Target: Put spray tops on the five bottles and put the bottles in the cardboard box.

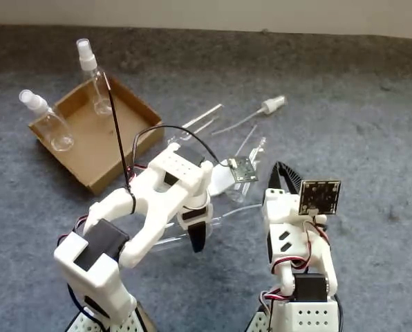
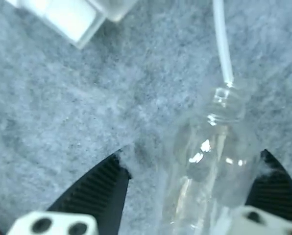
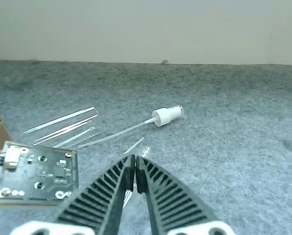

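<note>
Left gripper (image 2: pixel 191 156): my black fingers stand wide apart, one on each side of a clear plastic bottle (image 2: pixel 219 122) lying on the grey felt worktop (image 1: pixel 372 138). I cannot tell whether either finger touches it.
Bottle neck: a thin white tube (image 2: pixel 222 44) meets it.
Right gripper (image 3: pixel 135 159): my fingers are pressed together, pointing toward a loose white spray top (image 3: pixel 168 115).
Brown cardboard box (image 1: pixel 133 149): at the far left, holding two capped clear bottles (image 1: pixel 43 119).
Edges: the worktop's far edge meets a pale wall (image 3: pixel 146 29).
Room: bare felt spreads to my right.

2 topped btls (image 1: pixel 54 128) (image 1: pixel 99 86) in box (image 1: pixel 95 149)
</note>
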